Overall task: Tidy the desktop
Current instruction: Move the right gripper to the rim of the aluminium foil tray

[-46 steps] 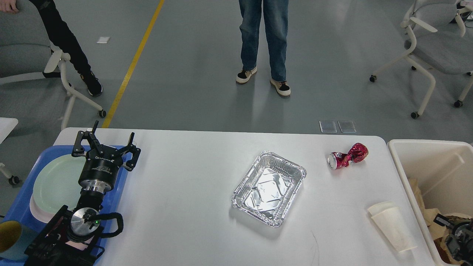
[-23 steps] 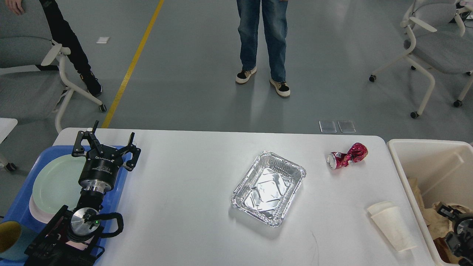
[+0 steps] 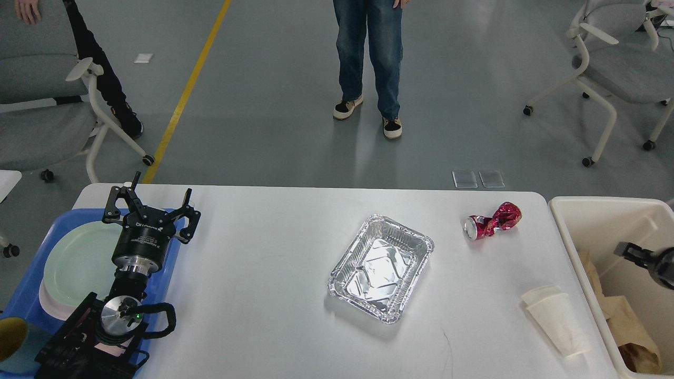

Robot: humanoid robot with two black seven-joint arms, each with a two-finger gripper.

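The white desktop [image 3: 263, 263] holds an empty foil tray [image 3: 382, 266] at the middle, a crushed red can [image 3: 492, 223] at the back right and a white paper cup [image 3: 555, 321] lying on its side at the front right. My left gripper [image 3: 158, 202] is open and empty above the blue tray's right edge at the left. My right gripper [image 3: 634, 253] shows only at the right edge, above the cream bin; its fingers cannot be told apart.
A blue tray [image 3: 31, 295] at the left holds a pale green plate [image 3: 79, 260]. A cream bin [image 3: 605, 221] with brown paper [image 3: 634, 337] stands right of the table. A person [image 3: 368, 52] stands beyond the far edge, with chairs at both sides.
My right gripper has risen from low in the bin's front corner to higher over the bin. The left arm and the things on the table have not moved.
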